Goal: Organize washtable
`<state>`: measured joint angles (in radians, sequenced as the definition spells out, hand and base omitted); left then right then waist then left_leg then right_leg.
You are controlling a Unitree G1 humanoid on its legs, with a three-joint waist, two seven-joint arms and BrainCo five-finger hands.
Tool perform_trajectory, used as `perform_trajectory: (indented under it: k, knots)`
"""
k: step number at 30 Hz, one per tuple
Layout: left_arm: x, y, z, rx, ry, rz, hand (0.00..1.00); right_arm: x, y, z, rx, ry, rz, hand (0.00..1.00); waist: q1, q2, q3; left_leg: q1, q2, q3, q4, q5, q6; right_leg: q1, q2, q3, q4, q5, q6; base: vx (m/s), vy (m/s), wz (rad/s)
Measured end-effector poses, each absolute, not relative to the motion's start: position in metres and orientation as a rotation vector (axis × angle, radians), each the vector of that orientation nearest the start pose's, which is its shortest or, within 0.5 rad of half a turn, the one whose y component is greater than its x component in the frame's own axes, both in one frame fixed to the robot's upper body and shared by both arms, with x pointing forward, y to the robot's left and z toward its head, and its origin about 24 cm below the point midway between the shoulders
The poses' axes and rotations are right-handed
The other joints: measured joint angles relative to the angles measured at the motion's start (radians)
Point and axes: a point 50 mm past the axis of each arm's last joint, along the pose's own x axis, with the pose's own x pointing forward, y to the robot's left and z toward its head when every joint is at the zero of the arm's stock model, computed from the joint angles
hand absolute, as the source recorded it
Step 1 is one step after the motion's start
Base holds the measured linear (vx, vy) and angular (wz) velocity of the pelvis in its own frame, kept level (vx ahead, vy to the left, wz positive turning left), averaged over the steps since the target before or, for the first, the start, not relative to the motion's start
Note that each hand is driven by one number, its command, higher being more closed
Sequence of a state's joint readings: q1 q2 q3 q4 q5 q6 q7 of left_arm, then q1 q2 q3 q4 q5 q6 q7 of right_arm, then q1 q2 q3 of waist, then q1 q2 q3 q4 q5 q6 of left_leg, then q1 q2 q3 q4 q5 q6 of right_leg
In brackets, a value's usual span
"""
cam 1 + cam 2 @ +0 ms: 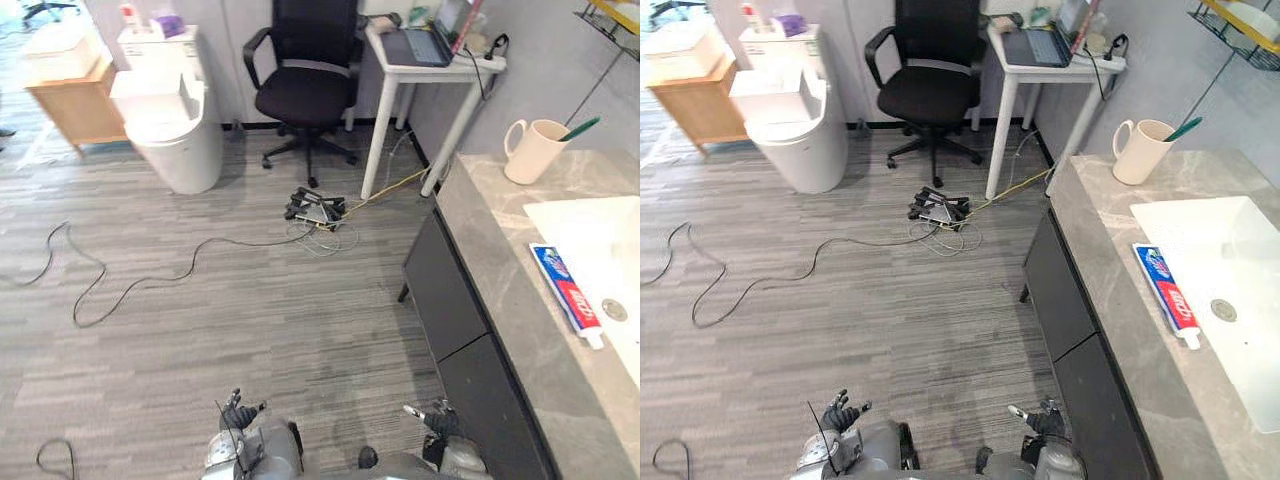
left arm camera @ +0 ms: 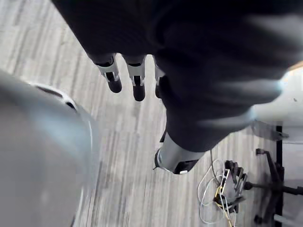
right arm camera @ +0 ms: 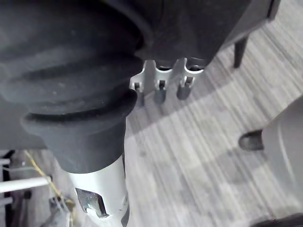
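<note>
While the left hand and right hand hang low over the floor, fingers relaxed and empty, the toothpaste tube lies flat on the worktop beside the sink: probably light, soft and slippery, best pinched across its middle, away from the cap.

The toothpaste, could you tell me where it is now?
In the eye views the toothpaste lies on the right-hand counter, along the sink's left rim, nearer than the mug.
</note>
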<state>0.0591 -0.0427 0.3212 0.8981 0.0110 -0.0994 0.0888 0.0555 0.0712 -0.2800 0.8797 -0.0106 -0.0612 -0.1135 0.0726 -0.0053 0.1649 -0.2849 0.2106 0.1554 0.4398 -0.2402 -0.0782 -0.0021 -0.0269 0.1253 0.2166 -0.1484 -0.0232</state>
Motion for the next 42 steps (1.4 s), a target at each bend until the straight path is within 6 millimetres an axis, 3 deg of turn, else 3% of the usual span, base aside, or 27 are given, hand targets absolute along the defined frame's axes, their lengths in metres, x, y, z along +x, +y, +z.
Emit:
perform_trajectory:
  k: [1,3,4,6,8,10,13,15,17,19,21,23,24,25,26,27,28,29,30,32,34,36,37,38,39,40,42]
  knots:
    - [0.125,0.191,-0.145,-0.123,0.892,0.399,0.0,0.137,-0.171,-0.143,0.12,0.891,-0.338,0.0,-0.001,0.002,-0.004,0.028,0.006,0.055,-0.044,0.158,0.022,0.005,-0.019,0.052,-0.017,-0.016,0.064,0.35,0.523,-1.61]
    - [0.123,0.196,-0.146,-0.11,0.903,0.414,0.0,0.136,-0.166,-0.144,0.105,0.906,-0.303,0.0,0.0,-0.012,-0.012,0.057,0.01,0.142,-0.061,0.134,0.02,-0.007,-0.03,0.064,-0.035,0.027,0.085,0.21,0.33,-1.42]
    - [0.121,0.198,-0.147,-0.099,0.909,0.423,0.0,0.136,-0.166,-0.144,0.086,0.907,-0.301,0.0,0.005,-0.019,-0.016,0.087,0.023,0.234,-0.059,0.112,0.047,-0.026,-0.027,0.051,-0.048,0.081,0.084,0.19,0.369,-1.84]
    - [0.121,0.199,-0.148,-0.089,0.919,0.416,0.0,0.14,-0.166,-0.143,0.08,0.896,-0.294,0.0,0.009,-0.032,-0.025,0.12,0.036,0.317,-0.054,0.095,0.063,-0.044,-0.03,0.04,-0.063,0.127,0.094,0.12,0.281,-1.52]
    - [0.121,0.201,-0.149,-0.07,0.939,0.401,0.0,0.138,-0.165,-0.144,0.077,0.907,-0.289,0.0,0.009,-0.038,-0.034,0.165,0.041,0.384,-0.054,0.094,0.065,-0.095,-0.03,0.018,-0.058,0.192,0.069,0.03,0.155,-1.69]
    - [0.121,0.2,-0.149,-0.063,0.94,0.393,0.0,0.131,-0.163,-0.148,0.078,0.937,-0.285,0.0,0.021,-0.044,-0.037,0.208,0.03,0.387,-0.066,0.094,0.065,-0.121,-0.036,-0.025,-0.028,0.205,0.058,0.02,0.061,-1.71]
    - [0.125,0.196,-0.15,-0.059,0.942,0.37,0.0,0.127,-0.164,-0.15,0.073,0.954,-0.276,0.0,0.006,-0.041,-0.041,0.245,-0.008,0.336,-0.098,0.088,0.056,-0.146,-0.052,-0.112,-0.048,0.209,0.058,0.01,-0.057,-1.19]
    - [0.129,0.194,-0.149,-0.05,0.938,0.353,0.0,0.131,-0.162,-0.149,0.069,0.942,-0.26,0.0,-0.002,-0.031,-0.041,0.257,0.005,0.34,-0.11,0.048,0.007,-0.189,-0.034,-0.127,-0.053,0.212,0.063,-0.03,-0.119,-1.36]
    - [0.134,0.193,-0.147,-0.033,0.927,0.327,0.0,0.135,-0.158,-0.148,0.064,0.935,-0.239,0.0,-0.005,-0.038,-0.037,0.254,0.017,0.363,-0.109,0.024,-0.003,-0.223,-0.019,-0.144,-0.05,0.212,0.063,-0.08,-0.135,-1.07]
    - [0.143,0.182,-0.146,-0.029,0.915,0.263,0.0,0.137,-0.16,-0.146,0.054,0.924,-0.237,0.0,-0.033,-0.039,-0.038,0.256,0.017,0.371,-0.108,0.023,-0.006,-0.229,-0.023,-0.186,-0.053,0.206,0.056,-0.12,-0.159,-0.26]
    - [0.146,0.168,-0.146,-0.039,0.909,0.217,0.0,0.135,-0.166,-0.147,0.042,0.926,-0.249,0.0,-0.043,-0.034,-0.04,0.276,0.013,0.362,-0.128,0.023,-0.018,-0.227,-0.024,-0.199,-0.033,0.189,0.038,-0.09,-0.087,0.11]
    - [0.14,0.16,-0.149,-0.046,0.927,0.199,0.0,0.13,-0.171,-0.148,0.048,0.933,-0.272,0.0,-0.053,-0.032,-0.044,0.308,0.0,0.322,-0.158,0.025,-0.022,-0.221,-0.025,-0.217,0.018,0.132,0.028,-0.05,-0.117,0.18]
    - [0.136,0.161,-0.149,-0.049,0.932,0.2,0.0,0.126,-0.174,-0.147,0.048,0.932,-0.287,0.0,-0.06,-0.019,-0.054,0.317,0.014,0.306,-0.162,0.018,-0.046,-0.209,-0.02,-0.247,0.027,0.111,0.021,0.07,-0.171,0.24]
    - [0.133,0.16,-0.15,-0.059,0.932,0.201,0.0,0.119,-0.178,-0.149,0.043,0.947,-0.301,0.0,-0.054,-0.021,-0.077,0.33,0.039,0.304,-0.142,0.03,-0.084,-0.187,-0.007,-0.278,0.025,0.082,0.014,0.13,-0.153,0.19]
    - [0.131,0.166,-0.149,-0.057,0.926,0.223,0.0,0.117,-0.179,-0.149,0.041,0.95,-0.304,0.0,-0.05,-0.007,-0.078,0.304,0.07,0.268,-0.037,0.027,-0.09,-0.176,0.006,-0.293,0.032,0.077,0.01,0.13,-0.13,0.03]
    - [0.132,0.168,-0.148,-0.059,0.919,0.229,0.0,0.119,-0.18,-0.149,0.038,0.946,-0.304,0.0,-0.05,0.0,-0.076,0.255,0.101,0.233,0.066,0.028,-0.085,-0.173,0.018,-0.294,0.042,0.067,0.001,0.12,-0.137,-0.17]
    - [0.133,0.168,-0.147,-0.063,0.906,0.234,0.0,0.118,-0.182,-0.149,0.035,0.953,-0.31,0.0,-0.043,0.008,-0.077,0.177,0.137,0.171,0.237,0.078,-0.064,-0.157,0.033,-0.287,0.039,0.061,-0.005,0.16,-0.144,-0.38]
    - [0.133,0.17,-0.146,-0.061,0.903,0.239,0.0,0.117,-0.185,-0.149,0.03,0.951,-0.319,0.0,-0.031,0.013,-0.071,0.127,0.155,0.137,0.345,0.13,-0.069,-0.128,0.04,-0.265,0.029,0.057,-0.012,0.19,-0.113,-0.45]
    - [0.133,0.171,-0.146,-0.06,0.903,0.242,0.0,0.116,-0.187,-0.149,0.026,0.952,-0.322,0.0,-0.031,0.014,-0.069,0.112,0.156,0.127,0.377,0.119,-0.067,-0.119,0.042,-0.257,0.023,0.056,-0.013,0.21,-0.027,-0.39]
    - [0.131,0.165,-0.147,-0.079,0.91,0.241,0.0,0.115,-0.192,-0.149,0.026,0.956,-0.345,0.0,-0.029,0.032,-0.072,0.103,0.133,0.129,0.349,0.06,-0.041,-0.068,0.039,-0.228,-0.017,0.056,-0.014,0.17,0.032,-0.27]
    - [0.13,0.164,-0.147,-0.084,0.905,0.242,0.0,0.115,-0.191,-0.149,0.031,0.958,-0.345,0.0,-0.026,0.031,-0.071,0.103,0.085,0.144,0.209,0.046,-0.019,-0.035,0.026,-0.202,-0.049,0.055,-0.013,0.18,0.092,-0.24]
    - [0.131,0.163,-0.146,-0.086,0.899,0.243,0.0,0.114,-0.191,-0.15,0.03,0.965,-0.345,0.0,0.0,0.036,-0.072,0.105,-0.016,0.053,-0.118,0.063,-0.031,-0.036,0.006,-0.137,-0.058,0.039,0.014,0.25,0.291,-0.75]
    - [0.131,0.165,-0.146,-0.086,0.897,0.25,0.0,0.114,-0.19,-0.15,0.028,0.966,-0.341,0.0,0.003,0.037,-0.072,0.11,-0.036,0.015,-0.166,0.119,-0.029,-0.035,0.003,-0.113,-0.058,0.03,0.032,0.33,0.416,-0.98]
    - [0.127,0.168,-0.148,-0.085,0.908,0.26,0.0,0.114,-0.188,-0.151,0.033,0.97,-0.341,0.0,0.003,0.032,-0.082,0.137,-0.058,0.034,-0.177,0.131,0.006,-0.031,-0.017,-0.092,-0.068,0.032,0.059,0.26,0.292,-0.61]
    - [0.126,0.171,-0.148,-0.079,0.913,0.264,0.0,0.113,-0.186,-0.151,0.039,0.973,-0.34,0.0,-0.002,0.029,-0.084,0.137,-0.062,0.056,-0.177,0.122,0.018,-0.024,-0.028,-0.093,-0.078,0.036,0.066,0.31,0.271,-0.49]
    - [0.127,0.174,-0.147,-0.068,0.907,0.267,0.0,0.11,-0.182,-0.152,0.05,0.982,-0.334,0.0,-0.001,-0.002,-0.093,0.139,-0.074,0.083,-0.161,0.103,0.041,-0.021,-0.051,-0.092,-0.087,0.051,0.088,0.26,0.197,-0.4]
    - [0.128,0.175,-0.148,-0.062,0.914,0.259,0.0,0.108,-0.179,-0.154,0.056,0.993,-0.333,0.0,0.001,-0.014,-0.097,0.164,-0.096,0.12,-0.155,0.069,0.059,-0.024,-0.077,-0.093,-0.068,0.054,0.095,0.32,0.252,-0.5]
